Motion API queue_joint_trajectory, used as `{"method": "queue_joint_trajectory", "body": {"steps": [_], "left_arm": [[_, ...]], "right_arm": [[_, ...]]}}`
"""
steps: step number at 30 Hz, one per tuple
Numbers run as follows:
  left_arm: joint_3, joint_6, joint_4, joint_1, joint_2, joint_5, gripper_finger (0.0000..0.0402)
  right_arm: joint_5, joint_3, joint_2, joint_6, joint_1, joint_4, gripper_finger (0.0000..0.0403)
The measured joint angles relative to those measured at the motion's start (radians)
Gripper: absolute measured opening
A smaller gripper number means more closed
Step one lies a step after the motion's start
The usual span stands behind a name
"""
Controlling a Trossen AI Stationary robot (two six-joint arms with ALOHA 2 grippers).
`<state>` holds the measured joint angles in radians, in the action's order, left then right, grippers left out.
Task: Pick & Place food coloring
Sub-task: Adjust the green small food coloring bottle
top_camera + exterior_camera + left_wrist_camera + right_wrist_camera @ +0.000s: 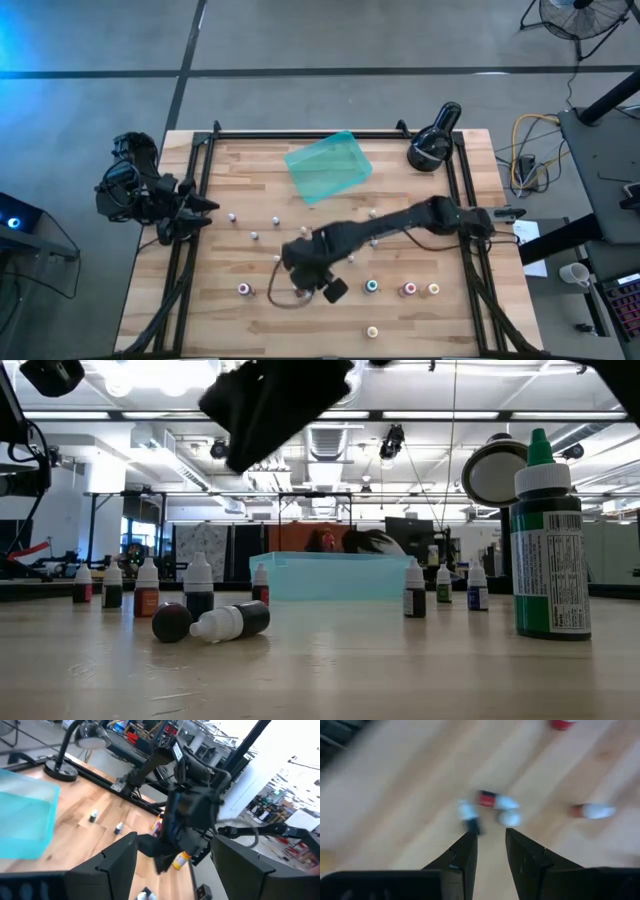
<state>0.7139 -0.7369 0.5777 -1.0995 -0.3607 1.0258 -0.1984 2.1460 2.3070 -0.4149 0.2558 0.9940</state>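
Small white-capped food coloring bottles stand and lie scattered on the wooden table, among them one at the near left (245, 289), a teal one (372, 286) and a pink one (408, 289). My right gripper (305, 272) hangs above the table's middle, pointing steeply down. In the right wrist view its fingers (490, 836) stand slightly open with bare wood between them, above a lying red bottle (492, 800). In the low view it shows as a dark blur (270, 400), clear of the table. My left gripper (175, 870) waits open at the left edge (200, 212).
A translucent teal tray (328, 165) lies at the far middle and a black lamp-like device (435, 140) at the far right. A green bottle (548, 550) stands close to the low camera. Two bottles lie on their sides.
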Motion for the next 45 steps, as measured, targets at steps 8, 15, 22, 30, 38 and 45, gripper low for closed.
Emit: {"method": "queue_joint_trajectory", "body": {"steps": [8,15,22,30,38,45], "left_arm": [[0.000,-0.050,0.000,0.000,-0.004,-0.058,0.0225],[0.000,-0.055,0.000,0.000,-0.017,-0.087,0.0225],[0.000,-0.054,0.000,0.000,-0.020,-0.086,0.0225],[0.000,-0.058,0.000,0.000,-0.020,-0.086,0.0225],[0.000,-0.065,0.000,0.000,-0.020,-0.086,0.0225],[0.000,-0.065,0.000,0.000,-0.020,-0.086,0.0225]], "right_arm": [[0.107,-0.027,0.055,-0.006,0.053,-0.064,0.0096],[0.040,-0.028,0.089,0.033,0.087,-0.067,0.0096],[0.041,-0.032,0.096,0.030,0.089,-0.128,0.0125],[0.073,-0.036,0.138,-0.014,0.087,-0.147,0.0167],[0.175,-0.033,0.150,-0.034,0.083,-0.145,0.0163],[0.172,-0.033,0.150,-0.033,0.085,-0.138,0.0144]]}}
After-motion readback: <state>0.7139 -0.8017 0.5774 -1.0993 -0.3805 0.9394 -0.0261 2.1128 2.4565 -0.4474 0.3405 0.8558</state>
